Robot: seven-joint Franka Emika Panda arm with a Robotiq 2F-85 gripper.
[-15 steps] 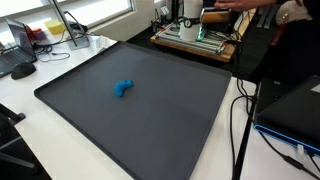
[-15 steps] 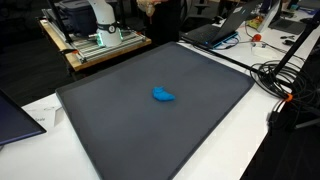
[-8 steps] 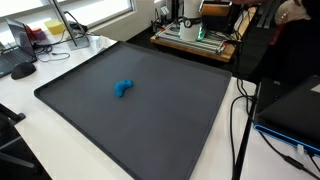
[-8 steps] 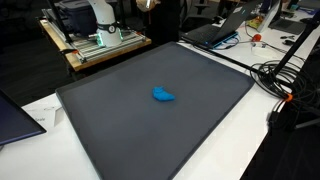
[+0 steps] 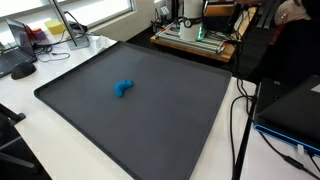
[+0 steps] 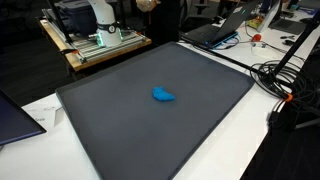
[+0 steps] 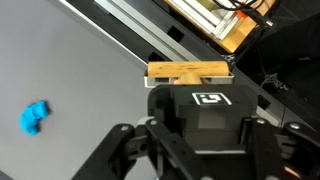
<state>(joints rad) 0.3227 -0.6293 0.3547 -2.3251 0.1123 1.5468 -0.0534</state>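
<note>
A small blue object (image 5: 124, 89) (image 6: 164, 96) lies alone near the middle of a large dark grey mat (image 5: 150, 120) (image 6: 130, 130) in both exterior views. In the wrist view the same blue object (image 7: 35, 116) sits at the left on the mat (image 7: 70, 70), well apart from my gripper (image 7: 200, 145). Only the gripper's black body, with a square marker on it, and its linkages fill the lower frame. The fingers are at least partly open, but their exact gap, and whether it is changing, cannot be read. A short wooden piece (image 7: 187, 71) shows just above the body. In the exterior views the gripper does not show.
The arm's white base (image 5: 190, 15) (image 6: 100, 15) stands on a wooden platform (image 5: 195, 42) (image 6: 100, 48) behind the mat. Laptops (image 6: 225, 25) and cables (image 6: 285, 75) lie along one side. A keyboard and mouse (image 5: 20, 68) lie at another corner. A person (image 5: 290, 10) is at the back.
The person's hand at the back of the platform has drawn away. The blue object and the mat have not moved.
</note>
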